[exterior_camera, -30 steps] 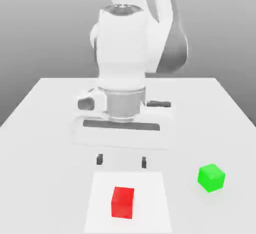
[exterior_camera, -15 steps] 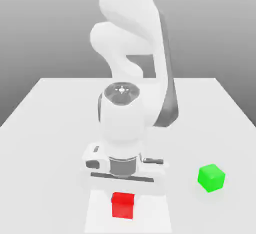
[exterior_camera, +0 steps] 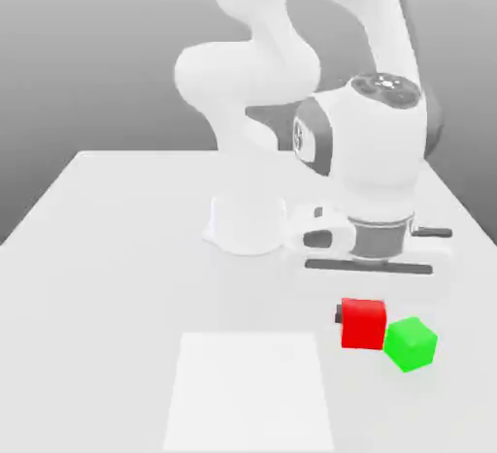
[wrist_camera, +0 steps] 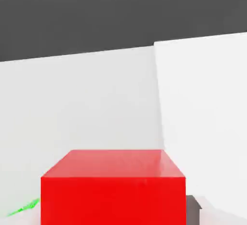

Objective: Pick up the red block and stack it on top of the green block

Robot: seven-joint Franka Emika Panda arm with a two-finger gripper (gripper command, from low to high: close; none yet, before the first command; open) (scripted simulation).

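The red block (exterior_camera: 365, 329) hangs under my hand, with my gripper (exterior_camera: 363, 317) shut on it; a dark fingertip (exterior_camera: 339, 316) shows at its side. It sits just off the exterior view's left of the green block (exterior_camera: 411, 344), which rests on the white table, and the two overlap in that view. I cannot tell whether they touch. In the hand view the red block (wrist_camera: 113, 186) is close up, a dark finger (wrist_camera: 194, 208) shows beside it, and a sliver of the green block (wrist_camera: 23, 209) peeks past it.
A paler square patch (exterior_camera: 250, 391) marks the table (exterior_camera: 107, 247) near its front edge and also appears in the hand view as the pale patch (wrist_camera: 202, 103). The arm's white base (exterior_camera: 247, 223) stands mid-table behind the hand.
The gripper dropped onto the red block on the pale square, shut on it, and carried it to the exterior view's right, beside the green block. The green block has not moved.
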